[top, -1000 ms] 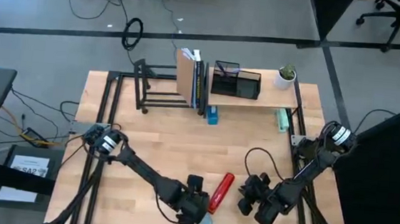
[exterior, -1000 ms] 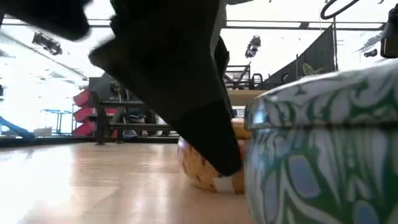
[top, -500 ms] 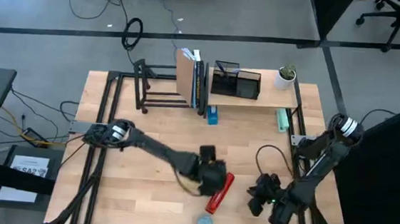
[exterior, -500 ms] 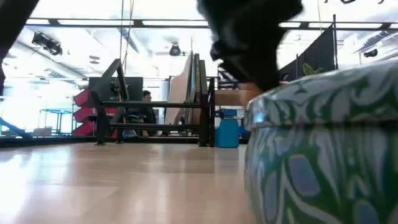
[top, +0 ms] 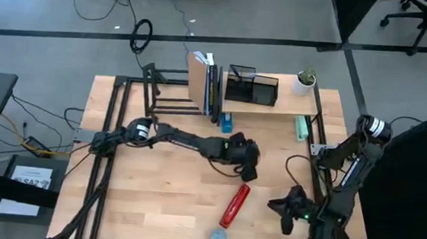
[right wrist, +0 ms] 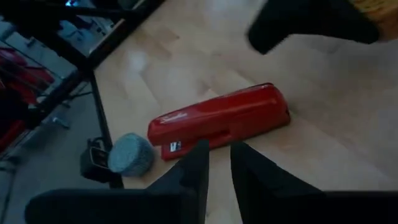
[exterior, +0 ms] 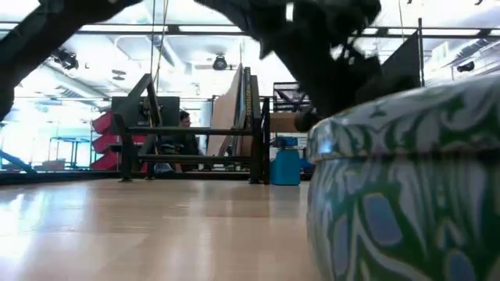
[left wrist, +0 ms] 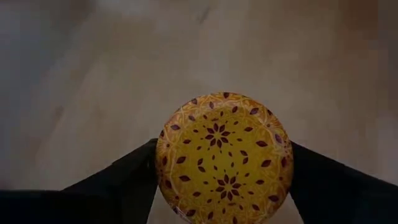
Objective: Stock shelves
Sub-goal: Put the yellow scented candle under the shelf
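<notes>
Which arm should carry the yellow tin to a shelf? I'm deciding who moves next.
Left. The left gripper already clasps the yellow tin mid-table, nearer the wooden shelf and black rack. The right gripper sits by the near edge with nothing between its fingers.

The high view looks down at a slant on the whole table (top: 154, 199). The low view sits at tabletop height, facing level toward the black rack (exterior: 187, 129), with a patterned tin (exterior: 406, 187) very close to the lens. The left wrist view looks closely down on a yellow tin (left wrist: 224, 155). The right wrist view faces the red stapler (right wrist: 217, 121), also seen from overhead.
</notes>
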You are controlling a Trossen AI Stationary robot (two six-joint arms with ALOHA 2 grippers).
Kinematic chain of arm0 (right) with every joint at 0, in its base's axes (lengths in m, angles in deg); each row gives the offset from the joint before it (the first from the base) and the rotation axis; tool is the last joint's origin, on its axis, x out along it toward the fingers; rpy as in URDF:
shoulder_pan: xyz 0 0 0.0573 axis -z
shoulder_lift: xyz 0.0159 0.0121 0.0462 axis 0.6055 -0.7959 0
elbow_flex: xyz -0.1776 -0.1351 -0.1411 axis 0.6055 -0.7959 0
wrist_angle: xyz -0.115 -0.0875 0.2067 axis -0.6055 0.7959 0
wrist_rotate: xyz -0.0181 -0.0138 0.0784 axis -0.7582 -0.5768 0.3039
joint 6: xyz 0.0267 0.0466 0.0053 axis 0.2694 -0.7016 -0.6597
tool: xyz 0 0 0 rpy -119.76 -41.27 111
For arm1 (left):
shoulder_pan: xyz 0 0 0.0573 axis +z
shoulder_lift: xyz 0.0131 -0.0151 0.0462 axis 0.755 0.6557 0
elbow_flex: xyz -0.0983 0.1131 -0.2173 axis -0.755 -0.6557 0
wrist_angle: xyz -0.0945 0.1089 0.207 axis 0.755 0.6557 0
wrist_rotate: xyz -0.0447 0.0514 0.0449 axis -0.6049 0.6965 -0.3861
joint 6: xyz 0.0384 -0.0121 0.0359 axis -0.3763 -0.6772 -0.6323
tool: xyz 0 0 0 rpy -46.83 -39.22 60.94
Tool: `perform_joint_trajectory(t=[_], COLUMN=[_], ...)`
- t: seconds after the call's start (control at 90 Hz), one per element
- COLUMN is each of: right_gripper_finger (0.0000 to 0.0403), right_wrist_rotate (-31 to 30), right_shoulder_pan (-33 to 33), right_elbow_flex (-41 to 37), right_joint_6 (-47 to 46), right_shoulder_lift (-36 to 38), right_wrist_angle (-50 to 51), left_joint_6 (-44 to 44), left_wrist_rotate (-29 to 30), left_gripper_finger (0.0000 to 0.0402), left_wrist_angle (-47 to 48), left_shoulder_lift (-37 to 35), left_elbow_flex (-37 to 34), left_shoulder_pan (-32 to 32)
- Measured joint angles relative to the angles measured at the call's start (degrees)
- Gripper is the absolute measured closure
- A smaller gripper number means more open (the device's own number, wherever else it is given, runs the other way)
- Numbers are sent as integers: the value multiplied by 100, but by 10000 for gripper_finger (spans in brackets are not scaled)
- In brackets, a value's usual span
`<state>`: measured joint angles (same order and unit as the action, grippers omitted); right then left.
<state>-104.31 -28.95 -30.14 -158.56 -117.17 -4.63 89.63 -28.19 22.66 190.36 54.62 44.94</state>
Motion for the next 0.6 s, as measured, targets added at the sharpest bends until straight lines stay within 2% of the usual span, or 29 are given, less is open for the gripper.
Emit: perform_joint_trajectory(t=[0.4, 0.6], right_gripper_finger=[364, 364], right_wrist_rotate=[440, 447], right_shoulder_pan=[185, 199], right_elbow_flex=[0, 0], right_joint_6=[0, 20], right_shoulder_lift=[-319, -319], right_wrist_angle=[-192, -186], left_joint_6=[-132, -356], left_wrist_rotate=[-98, -188], left_gripper_finger=[111, 82], left_wrist_angle=[-71, -11], left_shoulder_lift=[54, 54], left_elbow_flex=[3, 130], left_shoulder_pan=[186, 187])
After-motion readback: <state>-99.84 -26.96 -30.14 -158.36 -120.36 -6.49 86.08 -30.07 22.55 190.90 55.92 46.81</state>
